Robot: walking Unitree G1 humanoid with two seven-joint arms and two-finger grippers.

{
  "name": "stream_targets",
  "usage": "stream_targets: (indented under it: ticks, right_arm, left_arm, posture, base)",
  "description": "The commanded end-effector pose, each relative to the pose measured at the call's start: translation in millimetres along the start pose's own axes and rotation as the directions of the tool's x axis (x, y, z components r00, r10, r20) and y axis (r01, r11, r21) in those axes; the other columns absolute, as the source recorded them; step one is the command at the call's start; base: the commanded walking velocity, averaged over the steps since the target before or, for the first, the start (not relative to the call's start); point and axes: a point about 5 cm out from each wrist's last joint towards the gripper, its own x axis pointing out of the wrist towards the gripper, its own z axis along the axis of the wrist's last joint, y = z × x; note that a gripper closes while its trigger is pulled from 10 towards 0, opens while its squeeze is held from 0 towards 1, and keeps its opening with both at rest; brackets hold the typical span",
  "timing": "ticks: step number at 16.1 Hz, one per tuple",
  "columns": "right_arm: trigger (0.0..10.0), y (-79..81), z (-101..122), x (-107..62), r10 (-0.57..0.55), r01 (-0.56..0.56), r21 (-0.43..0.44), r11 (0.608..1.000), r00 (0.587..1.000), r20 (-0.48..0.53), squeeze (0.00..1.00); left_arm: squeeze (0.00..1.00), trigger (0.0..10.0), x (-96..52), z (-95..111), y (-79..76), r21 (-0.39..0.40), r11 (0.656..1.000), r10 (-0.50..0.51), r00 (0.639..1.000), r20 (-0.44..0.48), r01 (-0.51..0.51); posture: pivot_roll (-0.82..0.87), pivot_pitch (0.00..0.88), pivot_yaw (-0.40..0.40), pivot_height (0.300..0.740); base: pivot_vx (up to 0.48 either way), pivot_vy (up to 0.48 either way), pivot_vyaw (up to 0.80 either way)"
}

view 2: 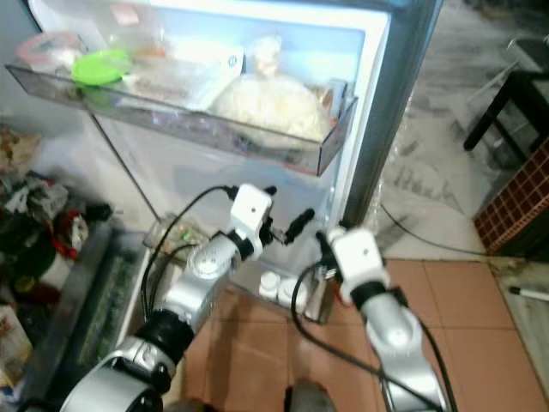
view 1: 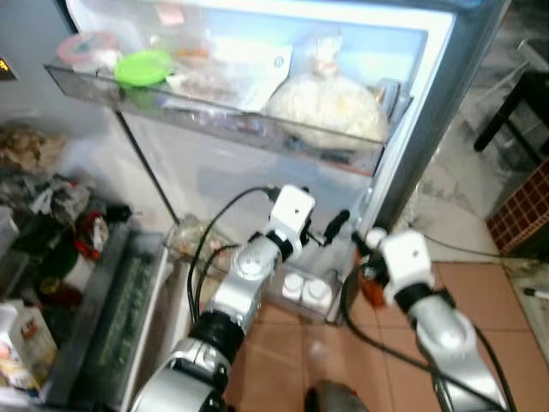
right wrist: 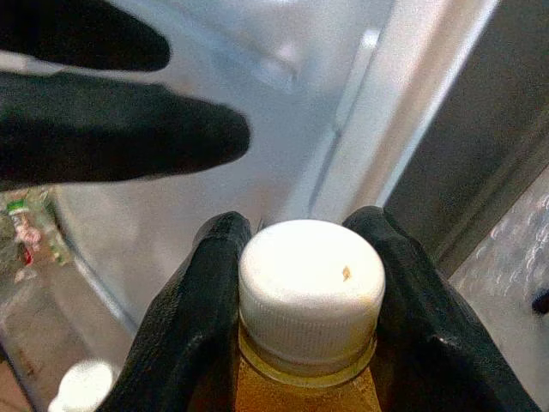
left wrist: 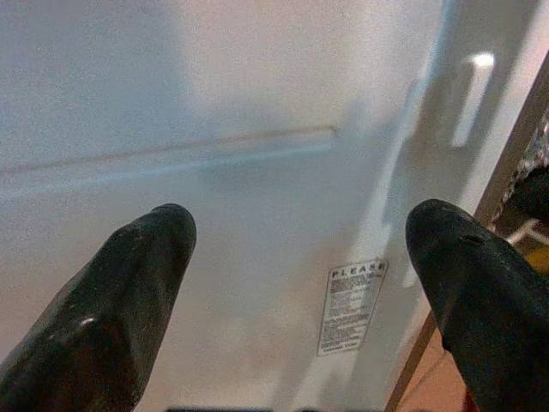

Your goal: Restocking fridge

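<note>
Currently right tool (right wrist: 300,343) grips the white-capped bottle (right wrist: 310,283) by its neck, near the fridge door's (view 1: 257,172) lower shelf (view 1: 274,296). Left tool (left wrist: 300,257) spread open, empty, facing the door.

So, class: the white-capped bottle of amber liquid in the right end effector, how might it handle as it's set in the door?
The bottle looks full to the neck, so probably heavy for its size. The right end effector grips just under the cap, so it may swing. Being tall and narrow, it could tip beside the white-capped bottles.
</note>
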Motion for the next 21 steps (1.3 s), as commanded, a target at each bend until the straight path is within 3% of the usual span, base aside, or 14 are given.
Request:
stream_targets:
  ticks: [1, 6, 9, 11, 13, 14, 16, 21]
  right_arm:
    - [10.0, 7.6, 9, 4.0, 0.030, -0.031, 0.018, 0.999, 0.998, 0.054, 0.00]
    - [10.0, 6.0, 14, 14.1, 0.044, -0.045, 0.015, 0.999, 0.995, 0.087, 0.00]
    - [10.0, 0.4, 18, 23.0, 0.044, -0.044, -0.005, 0.999, 0.992, 0.118, 0.00]
    - [10.0, -3.2, 20, 27.9, 0.043, -0.041, -0.015, 0.999, 0.990, 0.137, 0.00]
    - [10.0, -8.2, 24, 38.1, 0.040, -0.037, -0.023, 0.999, 0.986, 0.165, 0.00]
    - [10.0, -8.6, 27, 41.9, 0.044, -0.039, -0.029, 0.999, 0.983, 0.177, 0.00]
    - [10.0, -11.3, 30, 49.4, 0.037, -0.030, -0.038, 0.999, 0.980, 0.195, 0.00]
    - [10.0, -10.9, 33, 55.3, 0.047, -0.034, -0.063, 0.997, 0.974, 0.224, 0.00]
  left_arm:
    - [0.00, 10.0, -10.9, -8, 8.4, 0.005, 0.999, 0.037, 0.999, -0.027, -0.037]
    - [0.00, 10.0, -42.2, -29, 25.6, 0.008, 0.983, 0.182, 0.980, -0.086, -0.182]
    - [0.00, 10.0, -58.7, -30, 36.0, 0.014, 0.960, 0.280, 0.957, -0.080, -0.280]
    - [0.00, 10.0, -68.4, -28, 45.4, 0.023, 0.935, 0.356, 0.931, -0.077, -0.355]
    - [0.00, 10.0, -92.0, -25, 64.3, 0.030, 0.869, 0.495, 0.865, -0.078, -0.495]
    - [0.00, 10.0, -99.0, -22, 67.8, 0.043, 0.856, 0.517, 0.853, -0.077, -0.515]
    - [0.00, 10.0, -110.9, -17, 70.0, 0.069, 0.840, 0.542, 0.837, -0.071, -0.538]
    - [0.00, 10.0, -118.1, -19, 59.7, 0.069, 0.831, 0.556, 0.825, -0.100, -0.551]
  posture:
    - [-0.11, 0.045, 0.021, 0.740]
    - [-0.09, 0.045, 0.017, 0.740]
    - [-0.07, 0.046, 0.020, 0.740]
    - [-0.07, 0.048, 0.023, 0.740]
    - [-0.04, 0.059, 0.028, 0.740]
    - [-0.02, 0.080, 0.033, 0.740]
    - [0.00, 0.096, 0.035, 0.740]
    - [0.02, 0.115, 0.028, 0.740]
  base:
    - [0.000, 0.000, 0.00]
    - [0.000, 0.000, 0.00]
    - [0.000, 0.000, 0.00]
    - [0.000, 0.000, 0.00]
    - [0.000, 0.000, 0.00]
    - [0.000, 0.000, 0.00]
    - [0.000, 0.000, 0.00]
    - [0.000, 0.000, 0.00]
